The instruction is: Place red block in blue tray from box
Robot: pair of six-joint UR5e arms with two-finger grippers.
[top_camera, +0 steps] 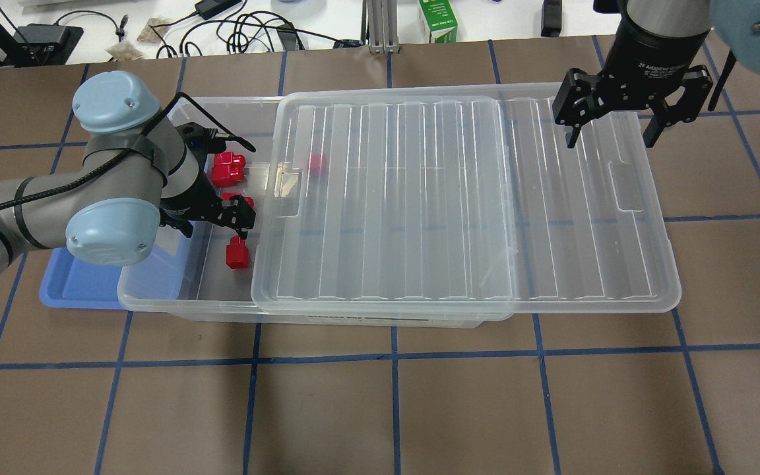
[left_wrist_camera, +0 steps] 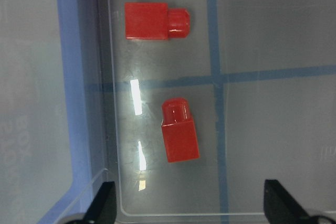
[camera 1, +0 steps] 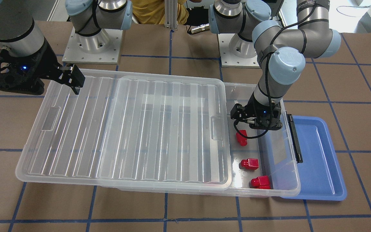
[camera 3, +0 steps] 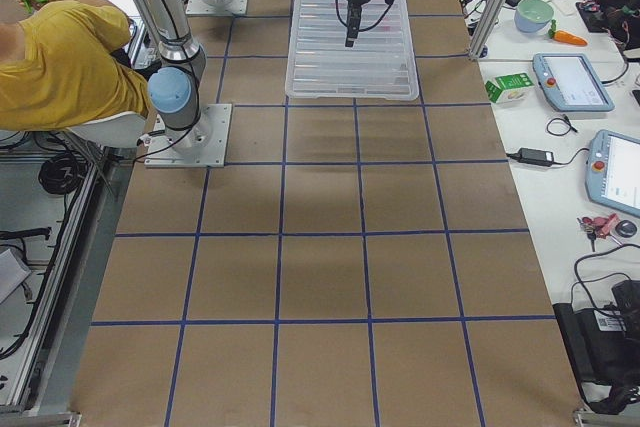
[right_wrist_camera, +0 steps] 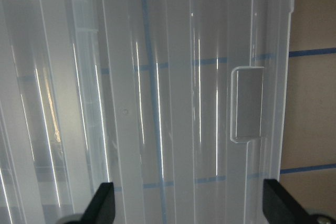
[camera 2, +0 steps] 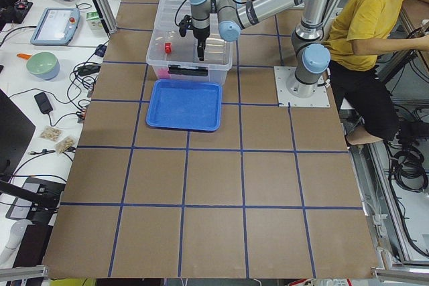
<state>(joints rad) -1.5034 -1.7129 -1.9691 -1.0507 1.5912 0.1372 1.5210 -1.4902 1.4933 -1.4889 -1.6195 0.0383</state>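
Left wrist-mounted: my left gripper hangs spread over a red block in the box; right gripper spread above the lid.

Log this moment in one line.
left gripper open above red plastic block in clear plastic bin | right gripper open over translucent lid | blue plastic tray empty

a brown table gridded with blue tape, white benches alongside carrying tablets, cables and a bowl.
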